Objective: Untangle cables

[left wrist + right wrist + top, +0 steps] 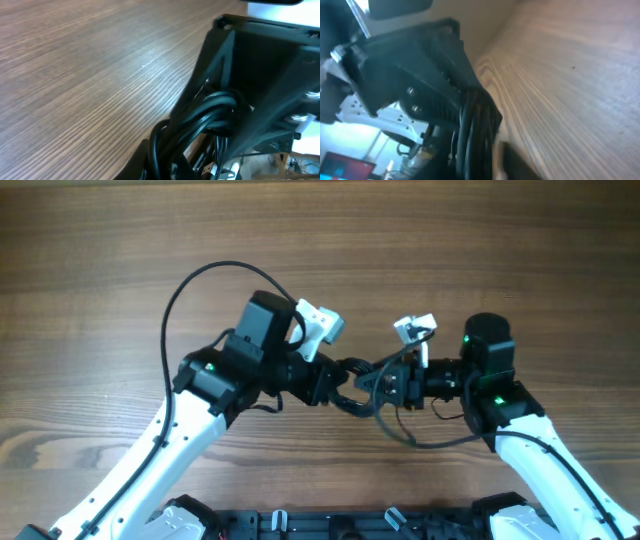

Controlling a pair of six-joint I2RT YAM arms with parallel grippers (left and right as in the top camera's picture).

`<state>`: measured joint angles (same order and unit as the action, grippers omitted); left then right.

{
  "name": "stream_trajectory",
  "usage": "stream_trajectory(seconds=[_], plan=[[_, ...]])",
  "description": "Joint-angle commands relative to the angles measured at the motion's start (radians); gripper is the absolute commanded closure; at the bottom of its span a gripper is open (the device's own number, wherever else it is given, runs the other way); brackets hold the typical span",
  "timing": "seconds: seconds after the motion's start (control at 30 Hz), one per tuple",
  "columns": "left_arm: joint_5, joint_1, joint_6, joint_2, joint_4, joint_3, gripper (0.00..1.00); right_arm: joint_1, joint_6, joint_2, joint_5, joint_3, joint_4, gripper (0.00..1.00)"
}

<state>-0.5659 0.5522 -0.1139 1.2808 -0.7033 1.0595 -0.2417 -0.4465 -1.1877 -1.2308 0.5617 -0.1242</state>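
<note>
Black cables [210,117], one bundle of several strands, clamped by the left fingers [330,380], with the right fingers [392,385] still closing on them.

Seen from overhead, the cables [352,404] are mostly hidden where the left hand [335,383] and the right hand [388,385] meet. The plug ends are too small to pick out, but the cables lie between the fingers of both hands. Both wrist views are close and blurred. There the cables merge into one dark mass and run off the bottom edge.
</note>
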Motion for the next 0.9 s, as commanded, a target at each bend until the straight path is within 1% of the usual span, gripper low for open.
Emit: stream_trajectory(seconds=[0.0, 0.03, 0.07, 0.1, 0.13, 0.17, 0.2, 0.23, 0.3, 0.37, 0.4, 0.43, 0.47, 0.5, 0.53, 0.6, 0.63, 0.67, 0.7, 0.73, 0.77, 0.8, 0.83, 0.87], plan=[[0.076, -0.005, -0.112, -0.011, 0.013, 0.020, 0.94, -0.011, 0.024, -0.008, 0.056, 0.002, -0.002, 0.92], [0.108, -0.013, -0.153, -0.012, 0.015, 0.020, 0.94, -0.011, 0.021, -0.007, 0.056, 0.002, -0.002, 0.95], [0.143, -0.024, -0.206, -0.013, 0.015, 0.020, 0.90, -0.011, -0.003, -0.007, 0.062, 0.002, -0.002, 0.96], [0.172, -0.037, -0.262, -0.013, 0.017, 0.020, 0.70, -0.011, -0.043, -0.007, 0.086, 0.002, -0.002, 0.96], [0.192, -0.048, -0.321, -0.013, 0.023, 0.020, 0.54, -0.011, -0.113, -0.007, 0.129, 0.002, -0.003, 0.95], [0.201, -0.058, -0.393, -0.013, 0.036, 0.020, 0.32, -0.011, -0.209, -0.007, 0.198, 0.002, -0.002, 0.96], [0.201, -0.064, -0.465, -0.013, 0.056, 0.020, 0.03, -0.011, -0.283, -0.007, 0.249, 0.002, -0.002, 0.96], [0.201, -0.064, -0.520, -0.013, 0.075, 0.020, 0.00, -0.011, -0.393, -0.007, 0.315, 0.002, -0.003, 0.96], [0.199, -0.057, -0.653, -0.010, 0.126, 0.020, 0.00, -0.011, -0.589, -0.007, 0.407, 0.002, -0.023, 0.95], [0.192, -0.039, -0.720, -0.005, 0.145, 0.020, 0.00, -0.011, -0.691, -0.007, 0.417, 0.002, -0.082, 0.95], [0.191, -0.021, -0.740, 0.000, 0.151, 0.020, 0.00, -0.011, -0.720, -0.007, 0.407, 0.002, -0.117, 0.96], [0.190, -0.005, -0.740, 0.005, 0.152, 0.020, 0.00, -0.011, -0.735, -0.007, 0.395, 0.002, -0.146, 0.95], [0.190, 0.021, -0.773, 0.018, 0.149, 0.020, 0.14, -0.011, -0.739, -0.007, 0.388, 0.002, -0.179, 0.96], [0.191, 0.034, -0.850, 0.030, 0.145, 0.020, 0.26, -0.011, -0.742, -0.007, 0.388, 0.002, -0.180, 0.96], [0.190, 0.048, -0.943, 0.047, 0.146, 0.020, 0.32, -0.011, -0.743, -0.007, 0.388, 0.002, -0.178, 0.96], [0.201, 0.064, -1.013, 0.072, 0.158, 0.020, 0.33, -0.011, -0.745, -0.007, 0.382, 0.002, -0.179, 0.96], [0.206, 0.074, -1.022, 0.090, 0.171, 0.020, 0.37, -0.011, -0.756, -0.007, 0.367, 0.002, -0.177, 0.95], [0.206, 0.079, -1.028, 0.106, 0.179, 0.020, 0.47, -0.011, -0.760, -0.007, 0.353, 0.002, -0.176, 0.96], [0.205, 0.082, -1.029, 0.116, 0.182, 0.020, 0.53, -0.011, -0.760, -0.007, 0.345, 0.002, -0.176, 0.96], [0.210, 0.083, -1.028, 0.128, 0.180, 0.020, 0.67, -0.011, -0.758, -0.007, 0.335, 0.002, -0.174, 0.96], [0.220, 0.083, -1.028, 0.137, 0.174, 0.020, 0.89, -0.011, -0.757, -0.007, 0.331, 0.002, -0.170, 0.96], [0.235, 0.081, -1.027, 0.139, 0.164, 0.020, 0.96, -0.010, -0.755, -0.007, 0.331, 0.002, -0.170, 0.96], [0.248, 0.076, -1.023, 0.138, 0.153, 0.020, 0.96, -0.009, -0.743, -0.007, 0.331, 0.002, -0.170, 0.96], [0.257, 0.066, -1.016, 0.132, 0.138, 0.020, 0.96, -0.005, -0.706, -0.007, 0.331, 0.002, -0.170, 0.91]])
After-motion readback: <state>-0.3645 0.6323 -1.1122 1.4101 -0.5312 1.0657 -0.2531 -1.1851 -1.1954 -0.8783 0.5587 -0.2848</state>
